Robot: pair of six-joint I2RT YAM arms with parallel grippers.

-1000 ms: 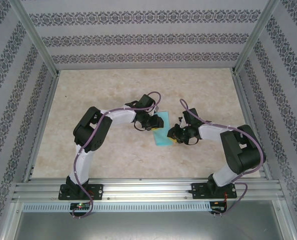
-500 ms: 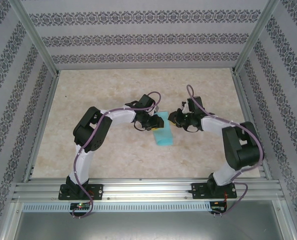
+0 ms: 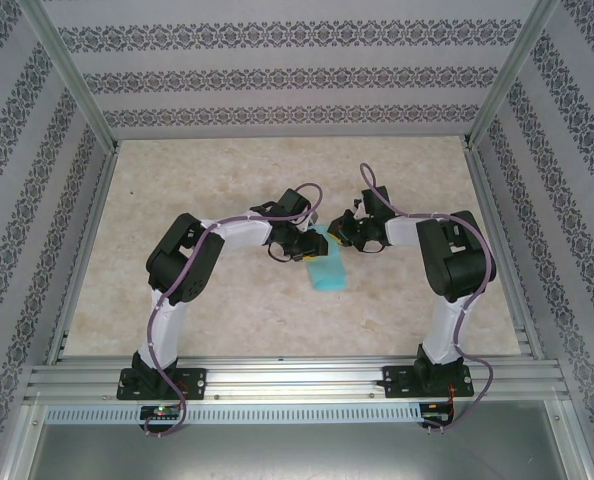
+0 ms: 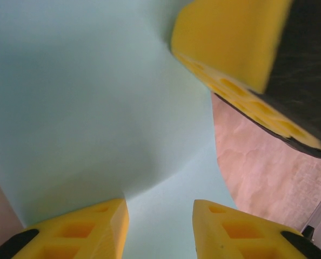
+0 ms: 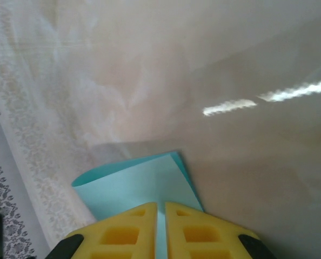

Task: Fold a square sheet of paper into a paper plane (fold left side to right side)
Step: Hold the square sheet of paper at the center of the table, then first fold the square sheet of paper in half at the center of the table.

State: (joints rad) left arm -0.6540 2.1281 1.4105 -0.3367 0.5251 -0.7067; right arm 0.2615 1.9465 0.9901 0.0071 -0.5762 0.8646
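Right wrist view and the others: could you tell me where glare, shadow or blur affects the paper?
Right wrist view: a glare streak lies on the table, clear of the turquoise paper, which looks sharp. Left wrist view: the right gripper's finger looks soft, being so close, and a soft shadow crosses the paper. Top external view: even light, no glare.
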